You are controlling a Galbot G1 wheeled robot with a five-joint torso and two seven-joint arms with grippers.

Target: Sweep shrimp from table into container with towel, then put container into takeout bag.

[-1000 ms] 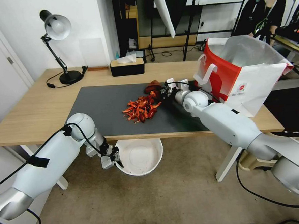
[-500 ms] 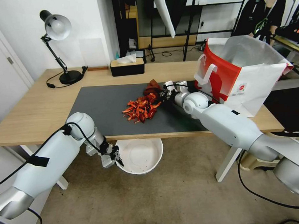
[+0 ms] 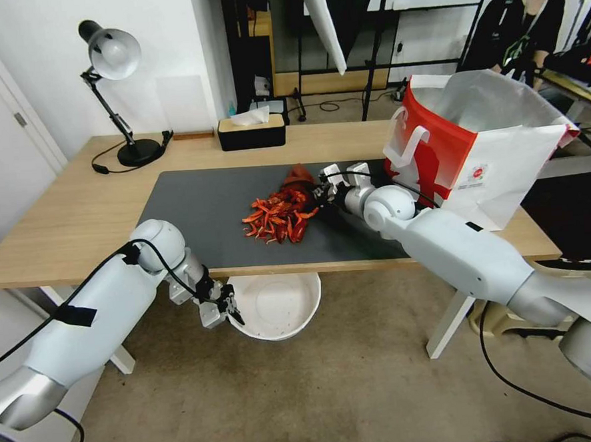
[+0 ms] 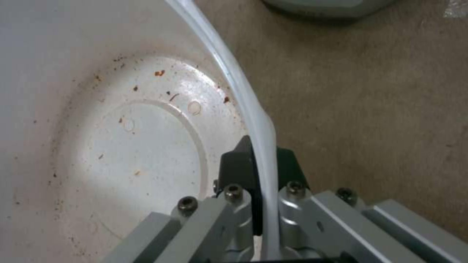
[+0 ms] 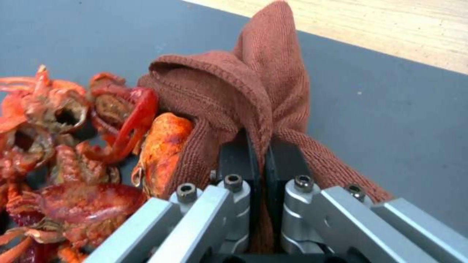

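A heap of red-orange shrimp (image 3: 278, 217) (image 5: 73, 146) lies on the dark mat of the table (image 3: 55, 222). My right gripper (image 3: 317, 194) (image 5: 257, 146) is shut on the rust-brown towel (image 3: 298, 177) (image 5: 244, 87), which presses against the far right side of the heap. My left gripper (image 3: 233, 311) (image 4: 261, 160) is shut on the rim of the white container (image 3: 277, 307) (image 4: 122, 138), holding it below the table's front edge, under the heap. The container's inside is speckled and holds no shrimp. The red-and-white takeout bag (image 3: 477, 143) stands open on the table's right end.
A black desk lamp (image 3: 117, 92) stands at the table's back left, and a black tissue box (image 3: 251, 130) sits at the back middle. Bare floor (image 3: 320, 399) lies below the container. A white table leg (image 3: 452, 321) is to the container's right.
My right gripper has pushed the towel and the shrimp heap slightly leftward. My left gripper has held the container nearly still below the table's front edge.
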